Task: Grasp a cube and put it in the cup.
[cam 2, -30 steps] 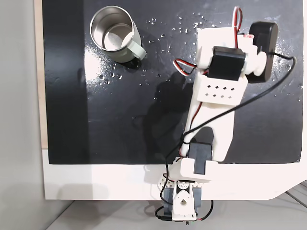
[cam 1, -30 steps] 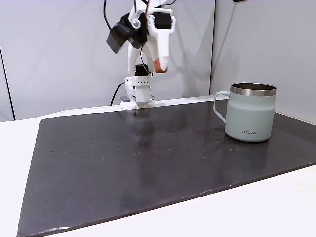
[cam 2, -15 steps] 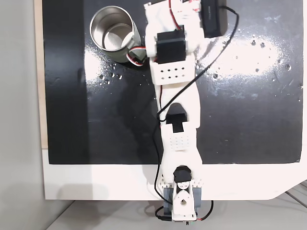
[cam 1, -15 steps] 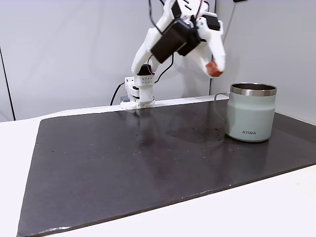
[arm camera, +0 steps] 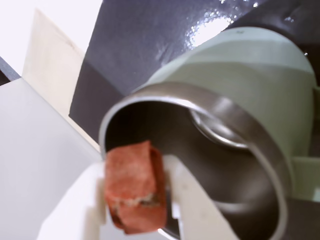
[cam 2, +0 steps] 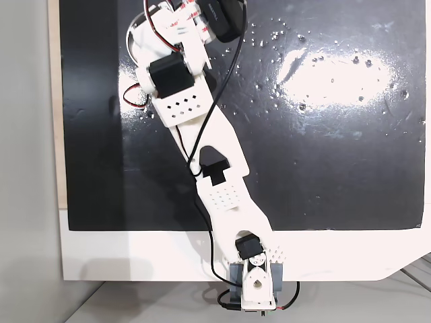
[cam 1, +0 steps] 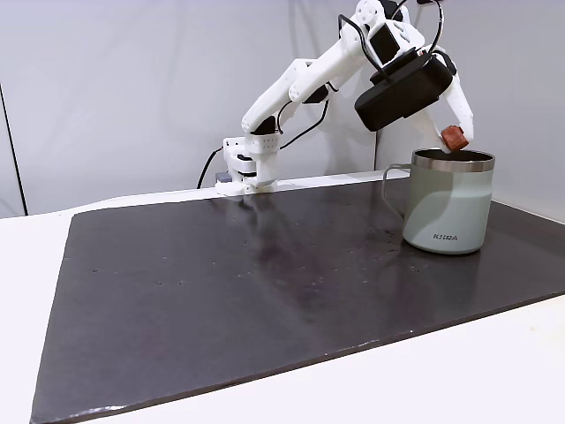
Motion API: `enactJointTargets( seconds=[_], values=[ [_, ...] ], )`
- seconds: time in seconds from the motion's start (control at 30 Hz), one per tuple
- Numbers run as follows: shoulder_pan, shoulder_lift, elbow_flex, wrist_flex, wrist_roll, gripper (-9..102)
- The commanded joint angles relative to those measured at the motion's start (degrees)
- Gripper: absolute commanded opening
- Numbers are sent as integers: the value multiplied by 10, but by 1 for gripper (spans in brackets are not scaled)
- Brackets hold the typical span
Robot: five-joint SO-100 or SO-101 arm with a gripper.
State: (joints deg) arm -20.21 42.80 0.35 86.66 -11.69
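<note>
Swung further across the dark mat since half a second earlier, from beside the handle to right over the cup (cam 1: 448, 201); cube (cam 1: 455, 138) carried along the whole way. Now poised just above the steel rim in the side-on fixed view, slightly toward the rim's far side. Fingers (arm camera: 200, 210) closed narrowly on the cube (arm camera: 135, 185) in the wrist view, white pads pressed against its two opposite faces, gap no wider than the cube itself. Reddish-brown block tilted a little, a pale scuff along its lower edge. Behind it, the open mouth of the cup (arm camera: 260, 90), steel interior in view. Gripper (cam 1: 456, 132) pointed downward, black motor housing just above and to the left in the side-on fixed view. Cup upright near the surface's (cam 1: 265, 291) right edge in that view, toward the far corner, handle turned toward the arm's base. Seen from above, arm (cam 2: 202, 155) stretched diagonally from the near edge to the far left corner of the mat, hiding the cup beneath it.
</note>
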Motion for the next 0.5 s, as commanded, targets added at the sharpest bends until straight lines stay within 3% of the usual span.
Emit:
enactJointTargets(
  seconds=[0.0, 0.17, 0.47],
  values=[
    [-8, 8, -32, -9, -4, 1],
    [-12, 8, -33, -7, -6, 4],
    [-47, 7, -38, 36, -40, 24]
  ],
)
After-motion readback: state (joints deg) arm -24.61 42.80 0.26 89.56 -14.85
